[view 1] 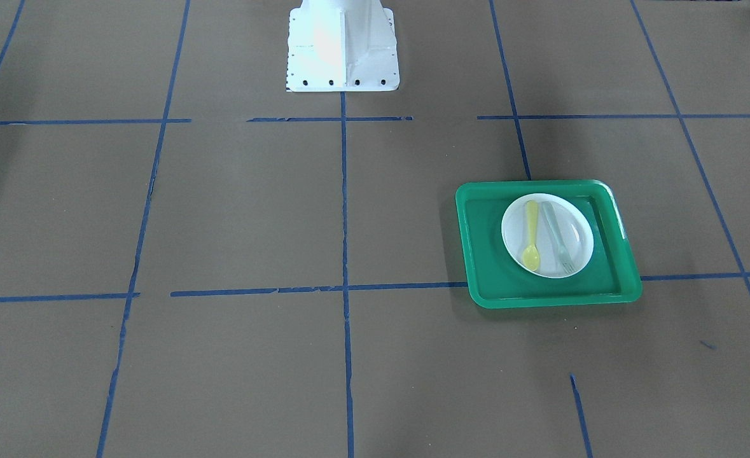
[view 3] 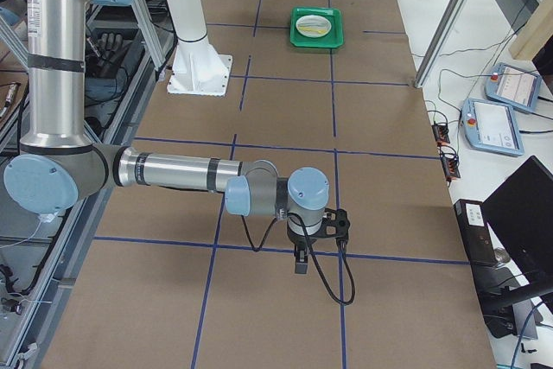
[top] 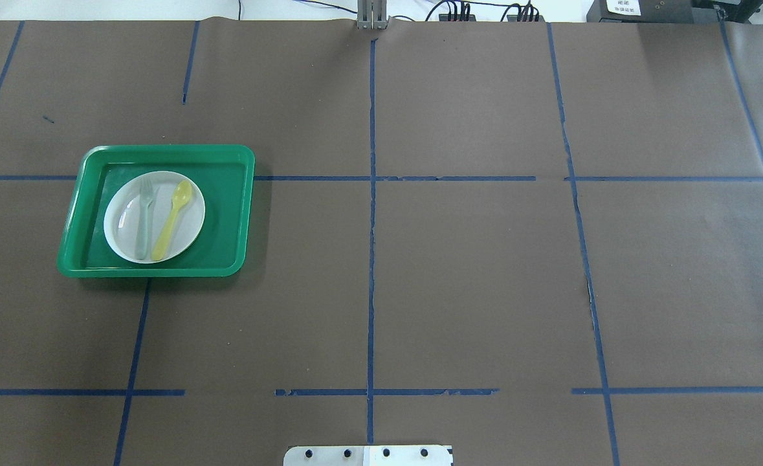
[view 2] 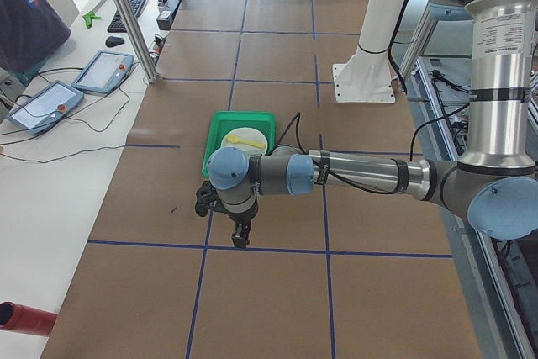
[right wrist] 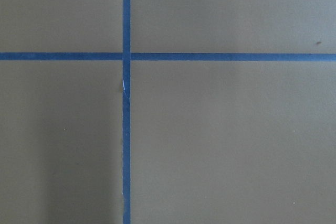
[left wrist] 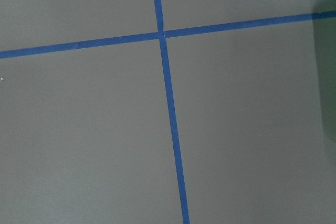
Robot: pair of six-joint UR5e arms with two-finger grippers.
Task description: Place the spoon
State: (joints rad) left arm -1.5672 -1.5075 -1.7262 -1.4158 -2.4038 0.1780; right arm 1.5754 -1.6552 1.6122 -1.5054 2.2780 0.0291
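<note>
Yellow spoon (top: 172, 219) flat on plate (top: 122, 233), beside fork (top: 143, 217).

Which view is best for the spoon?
Overhead exterior: the spoon lies whole and unblocked on the plate. Front-facing shows it nearly as well. Both side views show it small and far; the wrist views show only table.

spoon (top: 170, 223): smooth yellow plastic | tray (top: 167, 154): glossy green plastic | plate (top: 121, 223): glossy white | surface (top: 472, 272): matt brown paper

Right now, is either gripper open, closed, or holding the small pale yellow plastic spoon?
Left gripper: cannot tell whether open or closed; the spoon lies on the round white plate.
Right gripper: cannot tell; not holding the spoon.
</note>
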